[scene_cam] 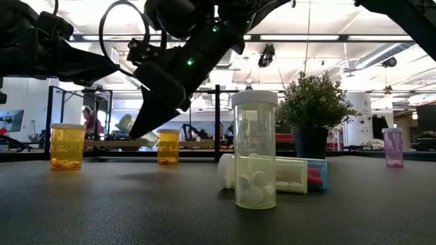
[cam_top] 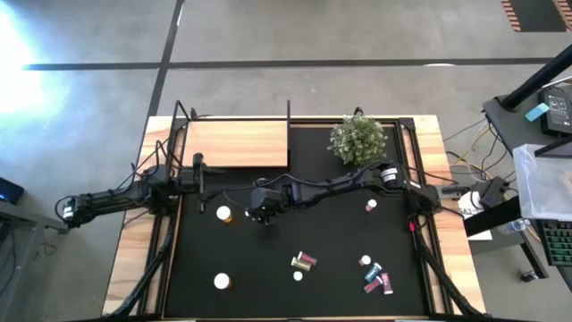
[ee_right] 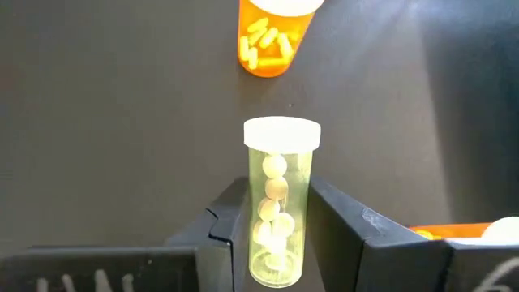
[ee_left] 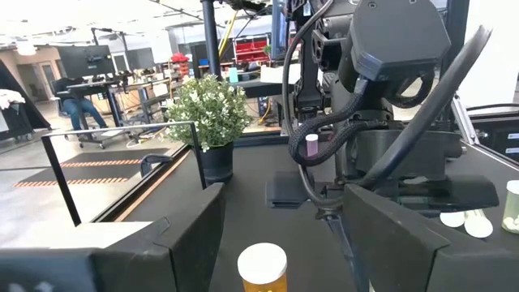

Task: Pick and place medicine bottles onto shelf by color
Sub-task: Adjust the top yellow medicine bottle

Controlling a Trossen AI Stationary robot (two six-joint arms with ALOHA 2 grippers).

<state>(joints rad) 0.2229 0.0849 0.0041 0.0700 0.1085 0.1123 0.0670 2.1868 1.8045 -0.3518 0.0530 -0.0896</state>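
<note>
My right gripper (ee_right: pixel 280 195) is shut on a yellowish clear bottle (ee_right: pixel 280 207) with a white cap. It hangs over the black mat near the middle (cam_top: pixel 264 217), in front of the light-wood shelf (cam_top: pixel 237 143). An orange bottle (cam_top: pixel 223 213) stands on the mat just to its left, and another (cam_top: pixel 221 281) stands near the front. My left gripper (ee_left: pixel 284 211) waits open at the mat's left side (cam_top: pixel 199 179), pointing level, with that orange bottle's white cap (ee_left: pixel 262 268) ahead of its fingers. More bottles (cam_top: pixel 375 277) stand and lie at the front right. My right gripper pinches the yellowish bottle's clear body (ee_right: pixel 280 243) between its two fingers (ee_right: pixel 357 235), at the bottom half. The bottle lies across the fingers, and its capped end (ee_right: pixel 282 134) sticks out on their upper side. The fingers slant down toward the table's left, and the bottle hangs clear of the mat (scene_cam: pixel 144 139).
A small green plant (cam_top: pixel 357 139) in a dark pot stands at the back right of the mat. A yellowish bottle (scene_cam: pixel 255 150) stands near the front with lying bottles (scene_cam: pixel 293 173) behind it. A pink bottle (cam_top: pixel 371 206) stands alone toward the right.
</note>
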